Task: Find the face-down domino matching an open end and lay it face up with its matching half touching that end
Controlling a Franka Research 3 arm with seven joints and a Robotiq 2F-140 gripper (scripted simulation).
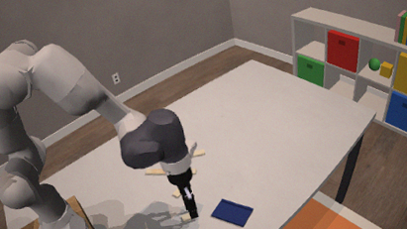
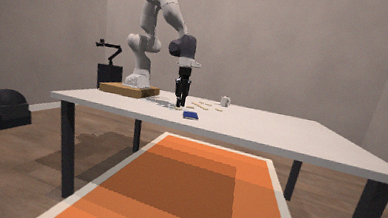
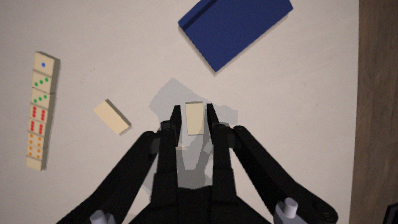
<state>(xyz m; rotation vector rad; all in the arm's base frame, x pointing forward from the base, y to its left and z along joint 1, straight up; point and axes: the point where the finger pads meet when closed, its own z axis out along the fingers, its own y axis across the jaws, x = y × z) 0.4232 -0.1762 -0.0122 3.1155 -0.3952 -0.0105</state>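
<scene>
A face-down domino (image 3: 194,119) (image 1: 185,217) lies plain side up between the fingertips of my gripper (image 3: 194,112) (image 1: 194,216) (image 2: 179,105). The gripper is partly open, low over the table, with a gap on each side of the domino. Another face-down domino (image 3: 113,117) (image 1: 176,194) lies slanted to the left in the wrist view. The line of dominoes (image 3: 40,97) stands at the far left there: one blue pip at the top end, then green threes, red pips, orange pips and a plain part at the bottom end. More dominoes show in the top view, partly hidden by the arm.
A blue book (image 1: 232,213) (image 2: 190,115) (image 3: 237,30) lies beyond the fingertips in the wrist view. A white mug (image 2: 225,101) stands farther back on the table. The table's edge (image 3: 357,100) runs along the right in the wrist view.
</scene>
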